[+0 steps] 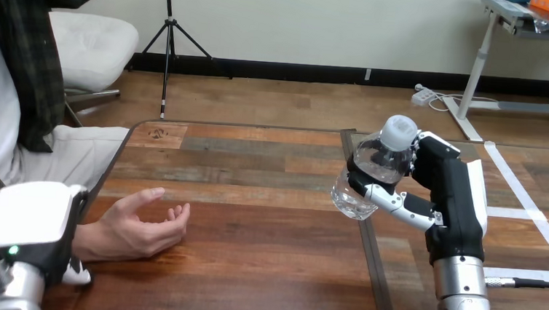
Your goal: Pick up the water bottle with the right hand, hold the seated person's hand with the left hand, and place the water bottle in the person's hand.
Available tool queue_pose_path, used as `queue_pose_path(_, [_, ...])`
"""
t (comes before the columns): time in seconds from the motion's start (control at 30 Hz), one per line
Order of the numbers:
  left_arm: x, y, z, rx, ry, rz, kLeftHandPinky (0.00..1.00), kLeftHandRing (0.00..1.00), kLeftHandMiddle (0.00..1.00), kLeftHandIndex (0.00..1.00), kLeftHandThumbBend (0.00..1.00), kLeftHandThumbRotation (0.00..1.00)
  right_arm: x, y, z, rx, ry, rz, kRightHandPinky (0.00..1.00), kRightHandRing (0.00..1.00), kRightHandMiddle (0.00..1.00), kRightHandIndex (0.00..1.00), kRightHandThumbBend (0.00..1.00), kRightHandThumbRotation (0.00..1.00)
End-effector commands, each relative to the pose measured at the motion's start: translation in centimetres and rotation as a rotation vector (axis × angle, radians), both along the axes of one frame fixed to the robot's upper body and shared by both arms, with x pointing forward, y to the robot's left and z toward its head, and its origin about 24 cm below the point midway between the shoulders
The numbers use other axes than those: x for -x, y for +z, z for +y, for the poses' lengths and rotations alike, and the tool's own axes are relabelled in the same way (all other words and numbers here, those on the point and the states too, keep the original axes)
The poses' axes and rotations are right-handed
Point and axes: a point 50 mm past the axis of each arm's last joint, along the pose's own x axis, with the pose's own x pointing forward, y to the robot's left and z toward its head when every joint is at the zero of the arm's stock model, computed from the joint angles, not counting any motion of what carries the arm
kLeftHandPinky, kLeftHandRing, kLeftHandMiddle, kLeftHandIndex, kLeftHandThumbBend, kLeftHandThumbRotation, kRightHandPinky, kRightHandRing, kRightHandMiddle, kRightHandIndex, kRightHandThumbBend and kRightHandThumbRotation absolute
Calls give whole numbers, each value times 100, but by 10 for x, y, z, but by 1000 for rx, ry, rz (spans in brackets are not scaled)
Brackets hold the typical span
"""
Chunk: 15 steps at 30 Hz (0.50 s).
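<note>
HEAD VIEW: The robot's right hand point(453, 193) carries the clear plastic water bottle point(374, 166) above the wooden table point(248, 277), well to the right of the person's hand point(139, 226). Its fingers and thumb are wrapped round the bottle's body. The bottle is tilted, with its base turned toward the person's hand and its white cap point(400, 129) tipped up and away from it. The person's hand rests on the table palm up, fingers loosely curled into a cup, with nothing in it. The robot's left hand point(30, 218) sits just left of the person's hand, white-shelled back up, over the wrist; whether it has closed on that wrist cannot be told. The pickup looks done, with the delivery not yet made. The next move calls for the left hand to close on the person's wrist, if it has not yet done so, ahead of a leftward sweep of the right arm toward the person's hand. The bottle would then be lowered into the cupped palm before the right hand lets go. Nothing stands on the boards between the bottle and the person's hand. A dark seam point(372, 260) crosses the table to the right of the person's hand, below the bottle, and looks no bar to a carried load. White tape lines point(521, 190) lie farther right again. The likeliest snag appears to be the person's own curled fingers, which narrow the way into the palm.
</note>
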Motion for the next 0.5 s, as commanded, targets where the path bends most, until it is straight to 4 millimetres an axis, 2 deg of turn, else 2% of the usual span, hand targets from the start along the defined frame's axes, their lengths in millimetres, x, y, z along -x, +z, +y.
queue_pose_path(0.0, [-18, 8, 1, -51, -29, -22, 78, 82, 83, 80, 90, 0, -10, 25, 4, -26, 16, -115, 41, 45, 49, 50, 72, 0])
queue_pose_path(0.47, [-24, 3, -1, -50, -49, 3, 79, 82, 83, 80, 90, 0, -9, 25, 2, -30, 25, -114, 42, 45, 48, 50, 72, 0])
